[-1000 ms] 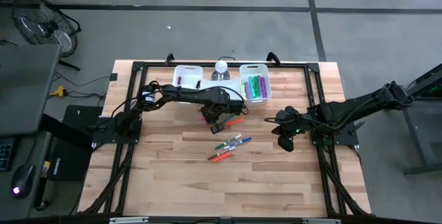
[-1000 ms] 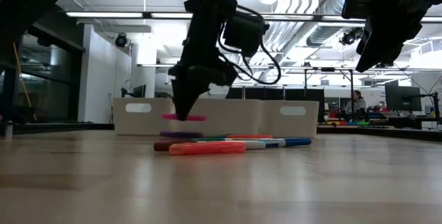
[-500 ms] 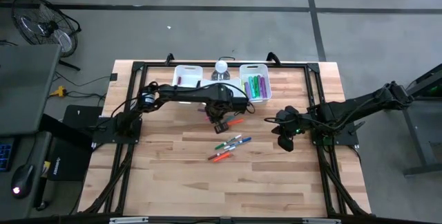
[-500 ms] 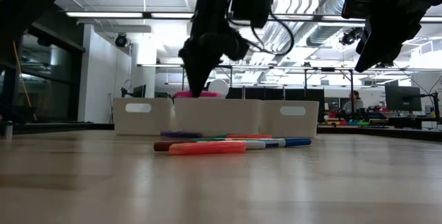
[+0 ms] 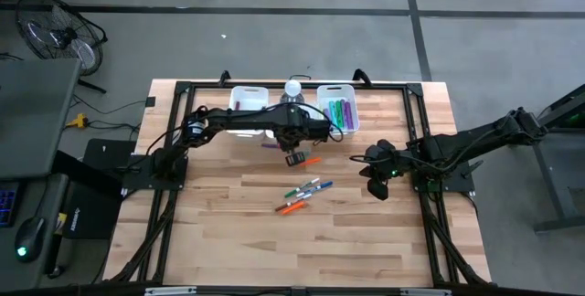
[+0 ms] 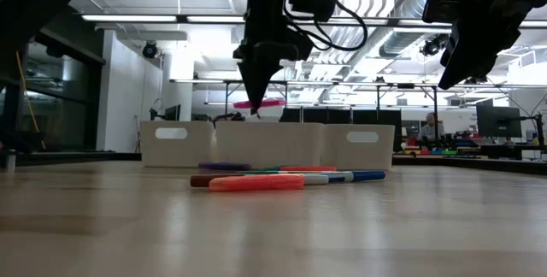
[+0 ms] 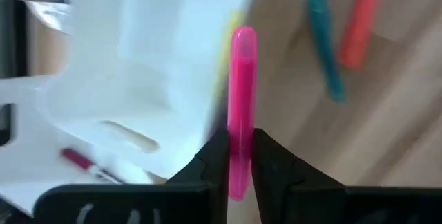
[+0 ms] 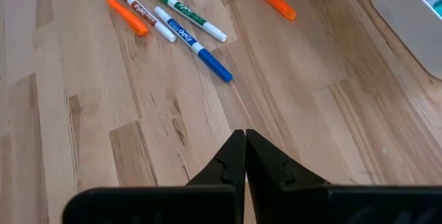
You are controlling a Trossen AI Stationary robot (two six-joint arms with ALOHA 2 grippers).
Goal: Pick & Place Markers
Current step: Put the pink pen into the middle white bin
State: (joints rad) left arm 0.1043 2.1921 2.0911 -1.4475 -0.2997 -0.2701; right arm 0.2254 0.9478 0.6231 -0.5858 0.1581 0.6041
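Left gripper (image 6: 256, 106) has lifted over the last second: it was down at table level among the loose markers, now it hangs in the air just near of the bins. The pink marker (image 7: 242, 106) has gone up with it. Pick looks done; what's left for this one is the carry and the drop into a bin.

Jaws are narrow, clamped on the pink marker. In the left wrist view the two fingers (image 7: 217, 156) pinch the barrel near one end, and most of its length sticks out past the tips. In the low view it sits level, crosswise at the fingertips, clear above the bin rims. White bin (image 7: 131, 79) lies right beyond the marker in the wrist view, one marker already lying in the next bin to the left. From above, the gripper sits between the left bin (image 5: 247, 100) and the right bin (image 5: 336, 111), just near of them; which one it's headed for, can't tell.

Right gripper (image 8: 245, 156) hangs off to the right, well clear, jaws closed on nothing.

Loose markers (image 5: 306, 191) are still on the table near of the left gripper: green, blue, brown and orange in a cluster, one more orange (image 5: 309, 161) just beside the gripper. Right bin already holds several. Plenty left to go.
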